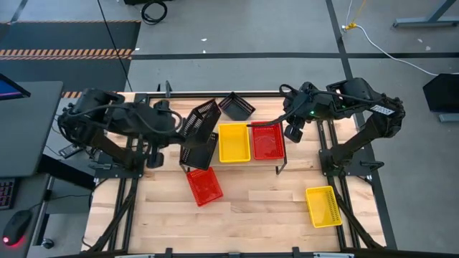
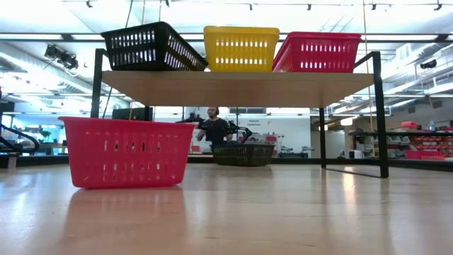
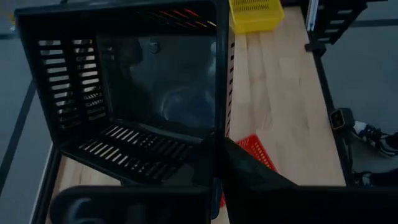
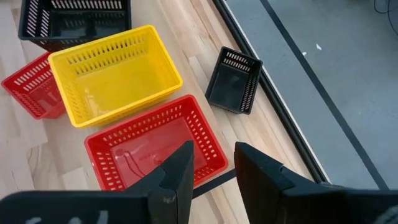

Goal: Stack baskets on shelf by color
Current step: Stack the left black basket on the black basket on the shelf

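My left gripper (image 1: 185, 137) (image 3: 217, 158) is shut on a black basket (image 1: 202, 120) (image 2: 152, 46), held steeply tilted over the left end of the shelf (image 2: 241, 79). A second black basket (image 1: 197, 155) sits under it on the shelf. Beside them on the shelf stand a yellow basket (image 1: 233, 142) (image 4: 112, 68) and a red basket (image 1: 267, 141) (image 4: 152, 146). My right gripper (image 1: 294, 130) (image 4: 214, 165) hovers open above the shelf's right end, over the red basket and touching nothing. My left gripper holds the black basket by the rim of one slotted side wall (image 3: 222, 124), one finger inside the basket and one finger (image 3: 249, 177) outside. It reaches in from the table's left side. The basket is tipped, its opening facing back toward the left arm.
Loose on the tabletop are a red basket (image 1: 204, 185) (image 2: 127, 152) in front of the shelf, a yellow basket (image 1: 324, 206) near the right front corner, and a black basket (image 1: 237, 106) (image 4: 233, 81) by the far edge. A person (image 2: 214, 129) stands in the room beyond.
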Controlling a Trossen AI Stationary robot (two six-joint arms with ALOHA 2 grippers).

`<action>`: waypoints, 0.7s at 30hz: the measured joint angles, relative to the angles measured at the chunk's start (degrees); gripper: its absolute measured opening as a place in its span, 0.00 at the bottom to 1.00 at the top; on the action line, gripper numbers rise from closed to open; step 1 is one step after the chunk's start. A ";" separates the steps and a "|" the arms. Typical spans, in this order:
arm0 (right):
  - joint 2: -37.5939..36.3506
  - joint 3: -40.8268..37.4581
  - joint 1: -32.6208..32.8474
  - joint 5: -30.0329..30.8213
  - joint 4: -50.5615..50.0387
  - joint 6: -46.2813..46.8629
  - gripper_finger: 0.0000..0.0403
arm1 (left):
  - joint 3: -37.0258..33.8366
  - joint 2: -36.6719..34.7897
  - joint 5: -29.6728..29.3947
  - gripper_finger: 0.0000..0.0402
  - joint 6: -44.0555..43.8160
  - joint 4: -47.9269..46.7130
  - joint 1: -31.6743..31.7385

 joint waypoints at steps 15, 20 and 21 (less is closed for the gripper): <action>0.00 0.00 -1.90 -0.02 0.00 1.32 0.30 | -18.62 -0.47 0.20 0.05 6.83 -0.09 2.64; 0.00 0.00 -1.90 -0.33 0.00 1.72 0.30 | -27.27 -3.34 -0.12 0.05 8.25 0.02 2.69; 0.00 0.00 -1.90 -0.41 0.00 1.89 0.30 | -28.35 -3.79 -0.16 0.05 8.15 -0.10 2.69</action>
